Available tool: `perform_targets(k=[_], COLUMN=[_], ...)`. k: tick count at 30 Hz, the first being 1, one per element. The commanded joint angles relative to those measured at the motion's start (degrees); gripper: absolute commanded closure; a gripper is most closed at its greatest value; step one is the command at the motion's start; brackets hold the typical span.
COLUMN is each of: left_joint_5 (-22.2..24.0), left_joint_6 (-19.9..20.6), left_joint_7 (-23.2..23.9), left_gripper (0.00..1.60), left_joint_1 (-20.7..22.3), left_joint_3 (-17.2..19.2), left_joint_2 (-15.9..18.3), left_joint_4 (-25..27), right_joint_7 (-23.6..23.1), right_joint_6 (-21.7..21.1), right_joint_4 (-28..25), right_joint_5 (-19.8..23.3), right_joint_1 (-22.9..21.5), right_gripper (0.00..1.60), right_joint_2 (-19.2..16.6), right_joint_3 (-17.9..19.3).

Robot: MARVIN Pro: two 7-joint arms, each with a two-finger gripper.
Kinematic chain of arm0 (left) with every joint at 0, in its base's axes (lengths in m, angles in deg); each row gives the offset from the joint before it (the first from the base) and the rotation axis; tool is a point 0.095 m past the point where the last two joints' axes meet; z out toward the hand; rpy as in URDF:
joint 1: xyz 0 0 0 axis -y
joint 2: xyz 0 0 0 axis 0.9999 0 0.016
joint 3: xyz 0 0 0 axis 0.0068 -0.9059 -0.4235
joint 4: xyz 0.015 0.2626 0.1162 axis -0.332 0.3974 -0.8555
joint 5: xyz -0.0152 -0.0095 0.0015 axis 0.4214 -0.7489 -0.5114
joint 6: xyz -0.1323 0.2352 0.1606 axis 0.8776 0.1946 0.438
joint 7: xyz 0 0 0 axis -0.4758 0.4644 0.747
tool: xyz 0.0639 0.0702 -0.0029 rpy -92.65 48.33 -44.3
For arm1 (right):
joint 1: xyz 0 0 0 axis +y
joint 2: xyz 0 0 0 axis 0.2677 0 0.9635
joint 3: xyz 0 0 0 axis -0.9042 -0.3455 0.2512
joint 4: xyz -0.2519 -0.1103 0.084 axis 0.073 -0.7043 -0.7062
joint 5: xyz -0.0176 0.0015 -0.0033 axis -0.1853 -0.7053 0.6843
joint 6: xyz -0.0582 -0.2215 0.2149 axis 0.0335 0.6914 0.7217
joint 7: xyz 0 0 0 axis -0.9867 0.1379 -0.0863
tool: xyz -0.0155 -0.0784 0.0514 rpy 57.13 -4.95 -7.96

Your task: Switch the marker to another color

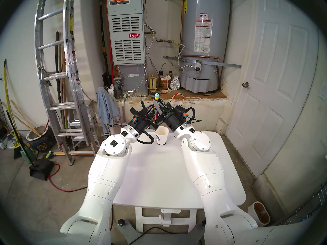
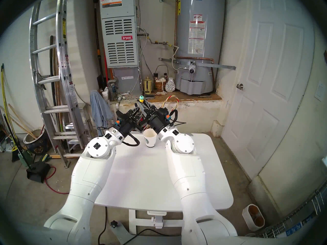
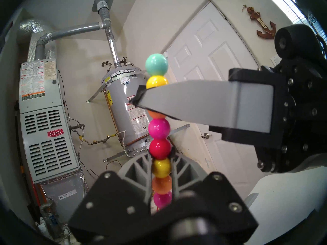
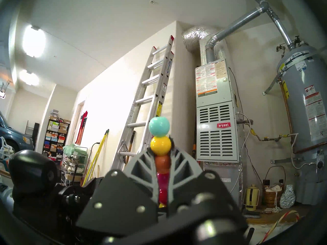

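The marker (image 3: 159,128) is a slim stick of stacked balls, teal at the top, then yellow, orange, pink and red. It is held upright in the air beyond the table's far edge. My left gripper (image 3: 160,155) is shut on its lower part, around the red and yellow balls. My right gripper (image 4: 161,151) is shut higher up, on the orange ball just under the upper yellow one. From the head, only the marker's teal and yellow top (image 1: 156,96) shows above the right gripper (image 1: 156,101). The left gripper (image 1: 153,110) sits just below and left of it.
A white paper cup (image 1: 161,136) with a green logo stands on the white table (image 1: 159,177) near its far edge, under the two wrists. A striped candy cane (image 1: 179,97) rises behind the right gripper. Beyond are a ledge, a furnace, a water heater, a ladder on the left and a door on the right.
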Motion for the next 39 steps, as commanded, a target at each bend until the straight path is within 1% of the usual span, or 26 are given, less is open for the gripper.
perform_targets(k=[1, 3, 4, 5, 6, 7, 8, 9, 10, 12, 14, 15, 16, 18, 19, 20, 21, 22, 24, 26, 28, 31, 32, 35, 36, 39], left_joint_5=[0.6, 0.6, 0.6, 0.4, 0.4, 0.4, 0.3, 0.5, 1.1, 0.6, 0.6, 0.5, 0.3, -0.2, -0.1, -1.3, -1.6, -1.7, -2.2, -1.4, -0.4, 1.7, 3.0, 4.9, 5.6, 7.1], left_joint_6=[-1.0, -0.8, -0.7, -0.6, -0.6, -0.5, -0.5, 0.0, 0.9, 0.9, 1.3, 1.2, 1.6, 1.6, 1.7, 1.1, 1.0, 1.5, 0.8, 2.1, 2.2, 2.7, 2.9, 3.3, 3.2, 4.6], left_joint_7=[0.2, 0.2, 0.2, 0.2, 0.2, 0.2, 0.2, 0.4, 1.0, 0.9, 1.2, 1.3, 1.6, 1.9, 2.1, 1.6, 1.4, 1.4, 1.0, 1.2, 1.6, 2.4, 3.1, 3.4, 3.4, 3.3], left_gripper=[1.24, 1.06, 0.88, 0.77, 0.52, 0.33, 0.33, 0.16, 0.15, 0.09, 0.21, 0.64, 0.72, 0.66, 0.56, 0.58, 0.77, 0.81, 0.8, 0.83, 0.82, 0.59, 0.55, 0.11, 0.04, 0.0], left_joint_1=[2.2, 2.0, 1.9, 1.8, 1.8, 1.6, 1.5, 1.5, 1.4, 1.1, 0.6, 0.4, 0.1, -0.3, -0.4, -0.6, -0.8, -0.9, -1.2, -1.5, -2.3, -4.1, -4.8, -6.3, -6.5, -7.4], left_joint_3=[0.1, 0.1, 0.1, 0.1, 0.1, 0.1, 0.1, 0.2, 0.2, 0.3, 0.5, 0.5, 0.5, 0.5, 0.6, 0.6, 0.8, 1.0, 1.7, 2.9, 4.1, 5.9, 6.5, 8.2, 8.8, 10.3], left_joint_2=[-0.2, -0.1, -0.1, 0.1, 0.1, 0.2, 0.3, 0.4, 0.7, 1.0, 1.3, 1.5, 1.8, 2.3, 2.5, 2.9, 3.1, 3.3, 3.7, 3.9, 4.4, 4.6, 4.8, 4.8, 4.7, 4.3], left_joint_4=[3.0, 3.3, 3.4, 3.5, 3.6, 3.7, 3.8, 3.9, 4.2, 4.5, 4.6, 4.6, 4.8, 4.8, 4.8, 4.7, 4.5, 4.3, 4.0, 4.3, 5.1, 7.7, 8.8, 11.3, 11.5, 12.8], right_joint_7=[0.1, 0.1, 0.1, 0.1, 0.2, 0.2, 0.2, 0.2, 0.3, 0.5, 0.7, 0.7, 0.9, 1.0, 1.0, 1.1, 1.1, 1.2, 1.3, 1.8, 2.4, 3.1, 3.5, 3.6, 3.4, 2.6], right_joint_6=[0.1, 0.1, 0.1, 0.2, 0.2, 0.1, 0.2, 0.1, 0.2, 0.2, 0.3, 0.2, 0.3, 0.2, 0.2, 0.2, 0.1, 0.2, 0.1, 0.5, 0.5, 0.2, 0.0, -0.9, -1.5, -3.6], right_joint_4=[-0.2, -0.4, -0.4, -0.6, -0.7, -0.8, -1.0, -1.1, -1.2, -1.3, -1.4, -1.6, -1.7, -2.0, -2.2, -2.5, -2.8, -3.2, -3.8, -4.1, -4.1, -3.6, -3.3, -2.3, -2.0, -1.3], right_joint_5=[0.0, -0.1, -0.1, 0.0, 0.0, 0.0, 0.0, 0.0, 0.0, -0.2, -0.3, -0.2, -0.2, -0.2, -0.1, 0.0, 0.0, 0.1, 0.4, 0.1, 0.2, 0.1, -0.1, 0.1, 0.4, 0.6], right_joint_1=[-0.2, -0.2, -0.2, -0.2, -0.2, -0.2, -0.2, -0.1, -0.1, -0.2, -0.3, -0.3, -0.4, -0.5, -0.6, -0.7, -0.8, -0.9, -1.1, -1.4, -1.9, -2.8, -3.2, -3.9, -4.0, -4.1], right_gripper=[1.6, 1.6, 1.6, 1.6, 1.6, 1.6, 1.6, 1.6, 1.6, 1.6, 1.6, 1.6, 1.6, 1.6, 1.6, 1.6, 1.6, 1.6, 1.6, 1.6, 1.6, 1.6, 1.6, 1.6, 1.6, 1.6], right_joint_2=[0.2, 0.3, 0.3, 0.3, 0.3, 0.3, 0.3, 0.3, 0.3, 0.3, 0.3, 0.2, 0.2, 0.1, 0.0, 0.0, -0.1, 0.0, -0.1, -0.5, -0.9, -1.7, -2.0, -2.6, -2.7, -3.3], right_joint_3=[-0.1, -0.1, -0.1, -0.1, 0.0, 0.0, 0.1, 0.1, 0.1, 0.2, 0.3, 0.3, 0.4, 0.6, 0.7, 0.8, 0.9, 1.1, 1.7, 2.4, 3.5, 5.0, 5.5, 6.5, 6.7, 6.8])
